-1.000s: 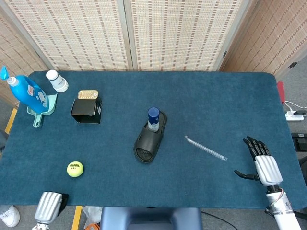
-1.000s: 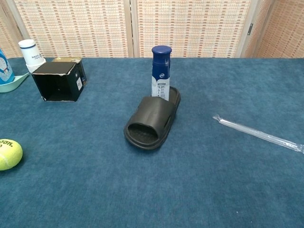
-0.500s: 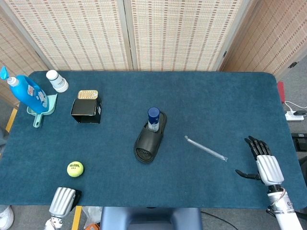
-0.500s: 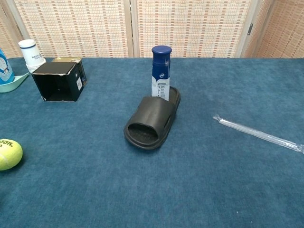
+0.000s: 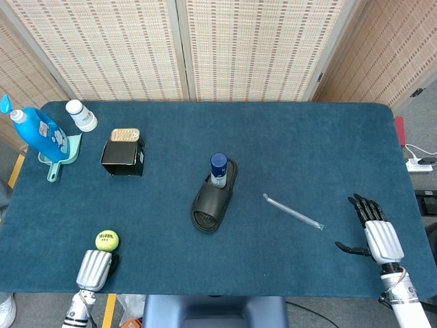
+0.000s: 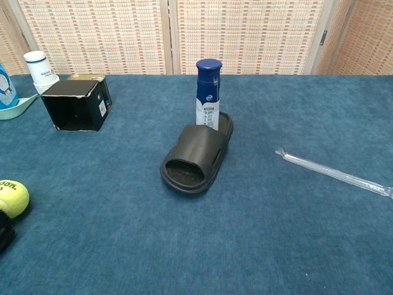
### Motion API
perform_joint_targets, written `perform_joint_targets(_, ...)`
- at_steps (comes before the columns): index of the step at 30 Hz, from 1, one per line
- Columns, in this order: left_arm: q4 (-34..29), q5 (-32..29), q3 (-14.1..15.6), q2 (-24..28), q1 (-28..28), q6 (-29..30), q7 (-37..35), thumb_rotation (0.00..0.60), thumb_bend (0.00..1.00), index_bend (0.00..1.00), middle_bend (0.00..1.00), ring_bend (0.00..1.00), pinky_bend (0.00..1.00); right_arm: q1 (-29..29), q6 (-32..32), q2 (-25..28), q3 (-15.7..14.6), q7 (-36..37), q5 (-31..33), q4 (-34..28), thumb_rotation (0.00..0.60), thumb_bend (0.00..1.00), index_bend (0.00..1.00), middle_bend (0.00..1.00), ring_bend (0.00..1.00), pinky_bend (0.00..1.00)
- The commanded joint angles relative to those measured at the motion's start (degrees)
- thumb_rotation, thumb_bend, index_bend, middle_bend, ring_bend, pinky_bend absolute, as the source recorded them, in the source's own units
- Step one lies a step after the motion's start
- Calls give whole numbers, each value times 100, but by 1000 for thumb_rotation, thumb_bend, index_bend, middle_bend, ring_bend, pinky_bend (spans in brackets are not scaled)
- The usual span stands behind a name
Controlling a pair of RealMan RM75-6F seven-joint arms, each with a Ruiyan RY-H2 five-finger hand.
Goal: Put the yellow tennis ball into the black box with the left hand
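Head view shows our left hand (image 5: 94, 269) at the near-left edge of the blue felt-covered table (image 5: 287, 137), its silver back towards the camera, just short of the yellow tennis ball (image 5: 106, 240). Half a second ago it sat lower, mostly off the table edge, and a second ago further left still; it has climbed towards the ball in a steady approach. In the chest view a dark fingertip (image 6: 5, 228) now shows at the left edge just below the ball, where nothing showed before. Whether it touches the ball we cannot tell, and the hand's fingers are hidden under its back, so we cannot say if they are spread or curled.

The ball itself has not moved. It lies on the felt, well apart from the black open-fronted cardboard box (image 5: 123, 158), which stands further back with a gold-lidded tin (image 5: 125, 135) touching its far side.

We judge the reach nearly done: next comes pushing the ball, which could roll away if nudged.

Our right hand (image 5: 375, 232) rests at the near-right, fingers extended and apart, holding nothing, unchanged.
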Motion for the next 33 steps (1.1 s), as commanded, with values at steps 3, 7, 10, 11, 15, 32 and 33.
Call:
perform_joint_targets(3, 131, -167, -225, -210, -297, -283, 23, 600, 674, 1000, 1000, 1000, 1000, 21, -44, -11, -7, -66, 5, -20, 600, 0, 0, 0, 0, 0)
perform_joint_targets(7, 142, -254, -313, -292, -453, -435, 57, 600, 673, 1000, 1000, 1000, 1000, 36, -85, -21, 10, -100, 47, -21, 600, 0, 0, 0, 0, 0)
perform_joint_targets(10, 101, -333, -405, -346, -586, -550, 83, 600, 675, 1000, 1000, 1000, 1000, 53, -125, -30, 20, -127, 72, -17, 600, 0, 0, 0, 0, 0)
perform_joint_targets(11, 90, -361, -438, -364, -632, -592, 104, 600, 675, 1000, 1000, 1000, 1000, 56, -130, -29, 22, -136, 75, -22, 600, 0, 0, 0, 0, 0)
perform_joint_targets(15, 32, -535, -634, -437, -882, -853, 188, 600, 673, 1000, 1000, 1000, 1000, 62, -147, -34, 23, -180, 91, -38, 600, 0, 0, 0, 0, 0)
perform_joint_targets(32, 742, -1091, -1222, -688, -1824, -1686, 269, 600, 674, 1000, 1000, 1000, 1000, 109, -280, -37, 83, -209, 232, -33, 600, 0, 0, 0, 0, 0)
perform_joint_targets(33, 846, -1118, -1237, -707, -1866, -1722, 231, 600, 674, 1000, 1000, 1000, 1000, 113, -292, -40, 87, -217, 244, -33, 600, 0, 0, 0, 0, 0)
